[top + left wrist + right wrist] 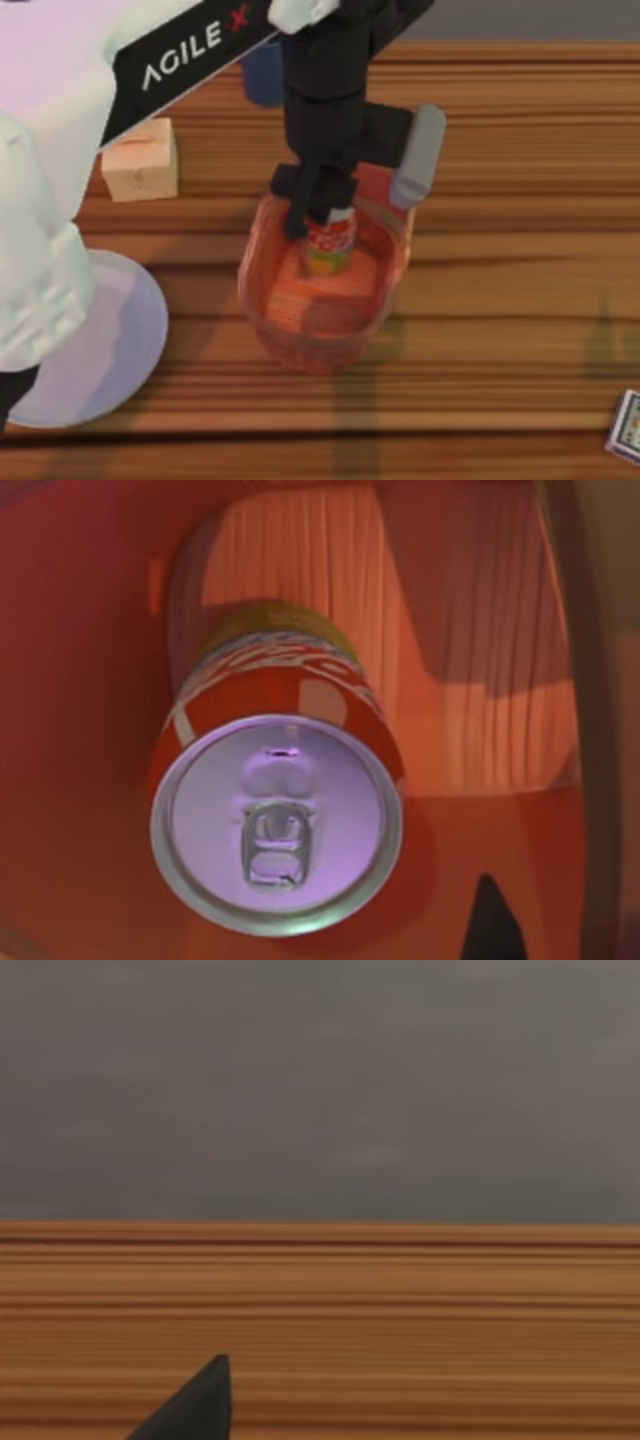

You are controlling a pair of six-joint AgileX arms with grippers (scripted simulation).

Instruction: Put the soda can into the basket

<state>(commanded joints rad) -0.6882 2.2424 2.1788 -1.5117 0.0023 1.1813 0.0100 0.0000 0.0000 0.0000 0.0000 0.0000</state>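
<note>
The soda can (330,245) stands upright inside the salmon-pink basket (258,305) at the middle of the table, its red band above its green lower part. My left gripper (318,215) hangs directly above the can, open. In the left wrist view the can's silver top (276,825) faces the camera, with the basket wall (80,630) around it. One dark fingertip (488,920) shows off to the side, apart from the can. My right arm is parked outside the top view; its wrist view shows one dark fingertip (205,1400) over bare wood.
A beige box (140,160) sits left of the basket, and a blue cup (262,70) stands behind it, partly under my left arm. A pale round disc (105,340) lies at the front left. A small printed box (628,425) rests at the front right corner.
</note>
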